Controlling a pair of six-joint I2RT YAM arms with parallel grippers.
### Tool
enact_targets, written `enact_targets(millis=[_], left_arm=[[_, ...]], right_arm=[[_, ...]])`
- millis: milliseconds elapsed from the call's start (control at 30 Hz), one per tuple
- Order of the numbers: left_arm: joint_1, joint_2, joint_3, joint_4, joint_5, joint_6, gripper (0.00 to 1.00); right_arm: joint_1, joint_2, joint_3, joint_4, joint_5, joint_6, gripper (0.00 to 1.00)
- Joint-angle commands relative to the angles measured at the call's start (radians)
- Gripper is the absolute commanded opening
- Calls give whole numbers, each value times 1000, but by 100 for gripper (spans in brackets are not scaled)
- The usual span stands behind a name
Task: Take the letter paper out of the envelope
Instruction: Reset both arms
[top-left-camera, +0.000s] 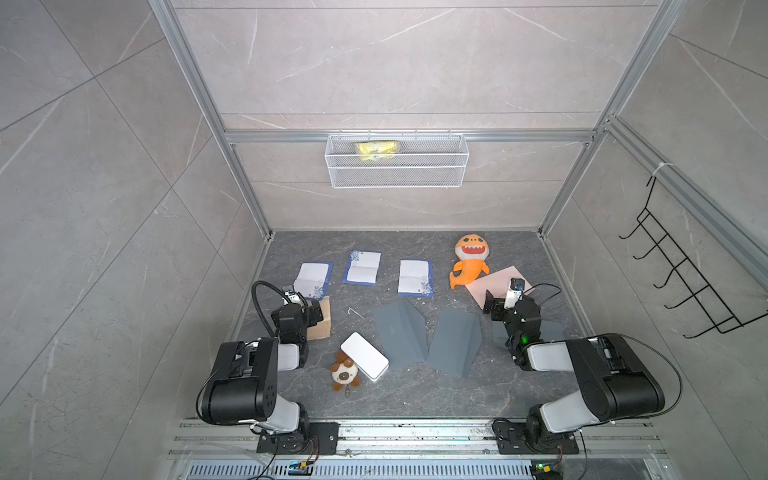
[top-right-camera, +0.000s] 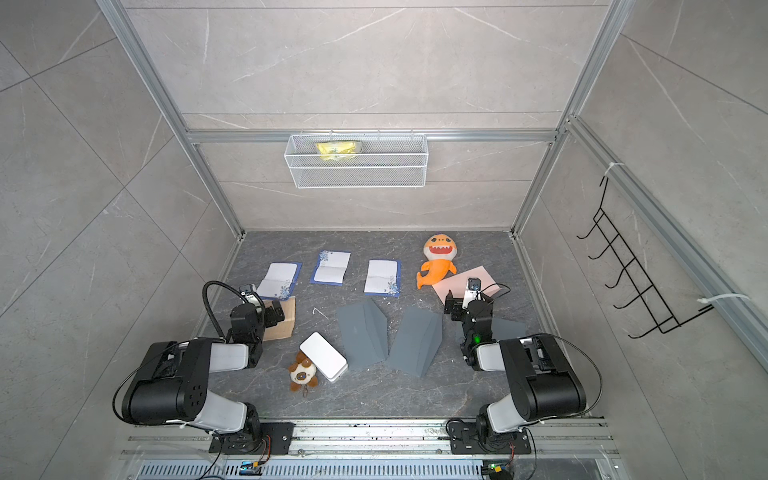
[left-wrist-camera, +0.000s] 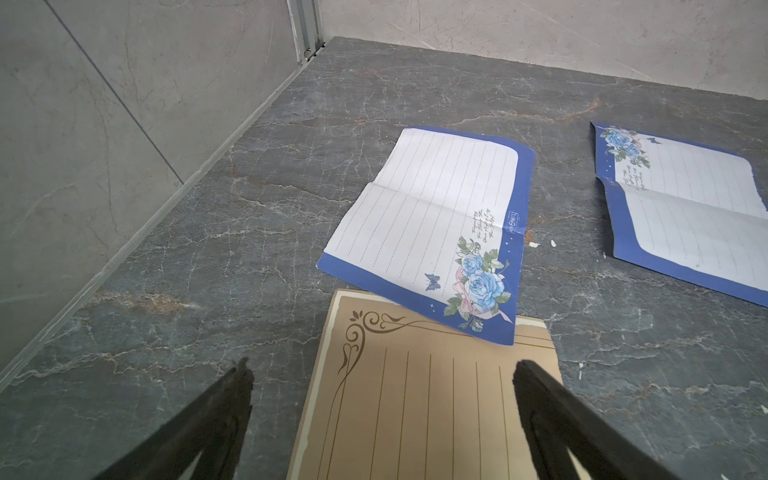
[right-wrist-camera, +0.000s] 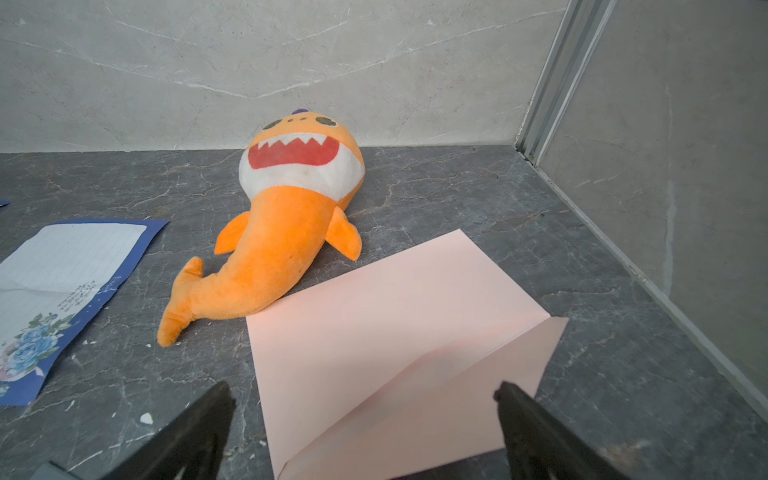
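Pincers both gape empty, the right pincer (right-wrist-camera: 363, 392) above the pink envelope (right-wrist-camera: 374, 311) touching an orange shark plush (right-wrist-camera: 270, 249), the left pincer (left-wrist-camera: 383, 366) above tan letter paper (left-wrist-camera: 415, 399); pinching the thin open flap could drag or crease the whole envelope.

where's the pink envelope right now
In both top views the pink envelope lies at the far right of the table, just beside the orange shark plush and its tail, with the open right gripper hovering over its near end.
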Motion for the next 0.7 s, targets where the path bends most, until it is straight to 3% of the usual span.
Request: enact_targets(millis=[0,667], left_arm=[[6,-1,13,61,-1,31,100],[4,4,33,28,49,52,100]], right_arm=[[-3,5,9,-23,14,9,100],[-3,5,10,-22,17,8,100]])
